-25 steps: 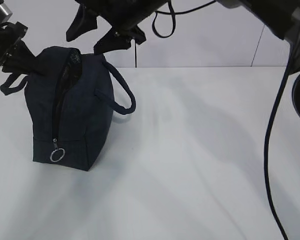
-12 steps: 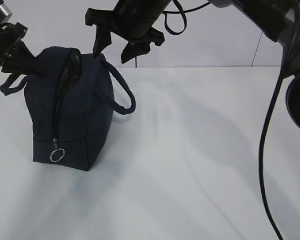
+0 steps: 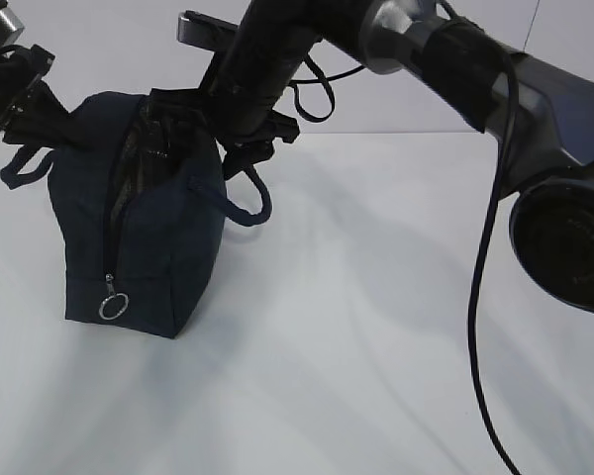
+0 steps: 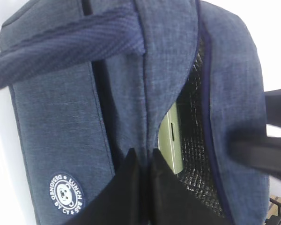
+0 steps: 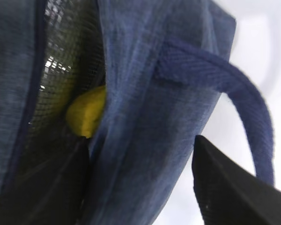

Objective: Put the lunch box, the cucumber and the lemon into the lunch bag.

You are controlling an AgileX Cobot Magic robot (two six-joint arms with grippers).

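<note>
The navy lunch bag [image 3: 139, 228] stands at the left with its top zipper open. My left gripper [image 3: 48, 121] is shut on the fabric edge of the opening [image 4: 144, 157]. In the left wrist view the lunch box's sage-green lid [image 4: 171, 140] shows inside against the silvery lining, and the white emblem [image 4: 65, 193] is on the bag's side. My right gripper [image 3: 210, 139] is open and straddles the bag's right wall [image 5: 140, 140], one finger inside and one outside. The yellow lemon [image 5: 86, 115] lies inside the bag by the inner finger. The cucumber is out of view.
The bag's right loop handle [image 3: 249, 203] hangs just under my right gripper and shows in the right wrist view [image 5: 246, 108]. The silver ring pull [image 3: 113, 308] hangs at the bag's front end. The white table [image 3: 396, 336] spreads to the right. A black cable [image 3: 483, 297] hangs from the right arm.
My right gripper has come down from above the bag onto its open top, one finger now inside the opening. The left gripper has kept its hold and has not moved.
</note>
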